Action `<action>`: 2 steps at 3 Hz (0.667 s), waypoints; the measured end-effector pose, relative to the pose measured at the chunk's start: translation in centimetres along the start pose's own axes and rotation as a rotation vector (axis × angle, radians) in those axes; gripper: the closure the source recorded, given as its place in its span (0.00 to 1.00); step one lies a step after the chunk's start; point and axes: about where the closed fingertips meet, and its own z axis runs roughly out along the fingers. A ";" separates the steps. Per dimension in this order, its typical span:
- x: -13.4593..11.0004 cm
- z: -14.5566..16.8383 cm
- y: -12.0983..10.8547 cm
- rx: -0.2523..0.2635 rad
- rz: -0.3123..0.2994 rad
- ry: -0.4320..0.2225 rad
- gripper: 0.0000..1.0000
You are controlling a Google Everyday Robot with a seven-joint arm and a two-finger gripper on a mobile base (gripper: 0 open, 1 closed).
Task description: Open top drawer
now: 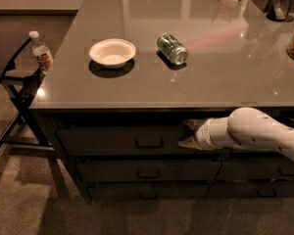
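Note:
The top drawer [103, 141] is the dark grey flat front just under the counter's edge. Its small black loop handle [149, 142] sits at its centre. The drawer front looks flush with the cabinet. My gripper [188, 134] is at the end of the white arm [255, 131], which reaches in from the right. It is pressed close to the drawer front, just right of the handle and slightly above it. It does not touch the handle.
Two shallower drawers [147, 171] with like handles lie below. On the grey counter [210, 72] are a white bowl [112, 52] and a green can [172, 48] on its side. A water bottle [40, 51] stands on a dark chair [14, 87] at the left.

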 end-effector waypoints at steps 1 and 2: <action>0.0 0.0 0.0 0.000 0.000 0.000 0.81; 0.0 0.0 0.0 0.000 0.000 0.000 0.58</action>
